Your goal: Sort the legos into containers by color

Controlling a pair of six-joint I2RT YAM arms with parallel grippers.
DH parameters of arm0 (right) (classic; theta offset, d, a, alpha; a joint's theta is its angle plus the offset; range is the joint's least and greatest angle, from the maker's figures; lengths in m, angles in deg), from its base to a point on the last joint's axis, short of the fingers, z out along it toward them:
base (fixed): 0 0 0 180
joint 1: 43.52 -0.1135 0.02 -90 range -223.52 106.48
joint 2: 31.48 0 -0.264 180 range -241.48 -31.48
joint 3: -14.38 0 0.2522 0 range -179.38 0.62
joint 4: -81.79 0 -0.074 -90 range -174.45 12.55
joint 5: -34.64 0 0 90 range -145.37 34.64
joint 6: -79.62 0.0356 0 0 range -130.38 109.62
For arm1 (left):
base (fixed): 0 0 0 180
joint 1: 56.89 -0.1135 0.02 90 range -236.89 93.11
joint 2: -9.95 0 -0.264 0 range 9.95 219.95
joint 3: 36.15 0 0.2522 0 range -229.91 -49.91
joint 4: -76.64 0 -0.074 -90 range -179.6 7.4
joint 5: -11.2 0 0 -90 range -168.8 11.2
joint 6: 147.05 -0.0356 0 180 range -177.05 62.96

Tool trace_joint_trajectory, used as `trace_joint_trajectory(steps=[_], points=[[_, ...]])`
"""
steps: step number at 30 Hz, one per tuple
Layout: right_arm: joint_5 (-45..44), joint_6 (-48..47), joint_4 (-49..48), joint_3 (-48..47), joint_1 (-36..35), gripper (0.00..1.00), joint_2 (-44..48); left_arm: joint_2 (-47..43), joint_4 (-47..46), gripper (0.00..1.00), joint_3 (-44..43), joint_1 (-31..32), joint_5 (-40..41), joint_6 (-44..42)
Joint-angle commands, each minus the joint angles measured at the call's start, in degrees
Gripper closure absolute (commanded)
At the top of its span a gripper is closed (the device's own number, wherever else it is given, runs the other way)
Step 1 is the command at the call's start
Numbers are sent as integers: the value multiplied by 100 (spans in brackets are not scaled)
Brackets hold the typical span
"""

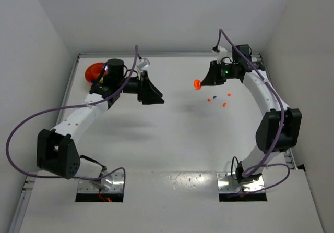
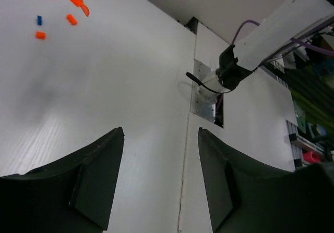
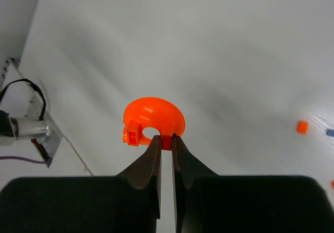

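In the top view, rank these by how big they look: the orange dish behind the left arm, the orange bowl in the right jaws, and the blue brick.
1. orange dish: largest, though partly hidden.
2. orange bowl: clearly smaller.
3. blue brick: smallest, a mere speck.

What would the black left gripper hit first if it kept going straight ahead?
The left gripper would likely meet the right arm first; depth is unclear.

The white table (image 1: 172,149) carries an orange bowl (image 1: 92,70), orange bricks (image 1: 224,104) and a blue brick (image 1: 228,94).
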Motion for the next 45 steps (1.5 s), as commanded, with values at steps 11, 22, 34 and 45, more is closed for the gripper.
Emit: trace_joint_trajectory(steps=[11,22,34,45], points=[[354,395,-658,308,-534,100,580,955,-2932,20,75,618,1050,2790],[117,457,-658,309,-746,100,580,1253,-2300,27,-224,1172,2641,2405],[2,457,-711,361,-957,100,633,1543,-1975,31,-725,1357,3100,2264],[-156,457,-658,256,-1071,100,633,1649,-1922,47,-830,1514,3100,2202]])
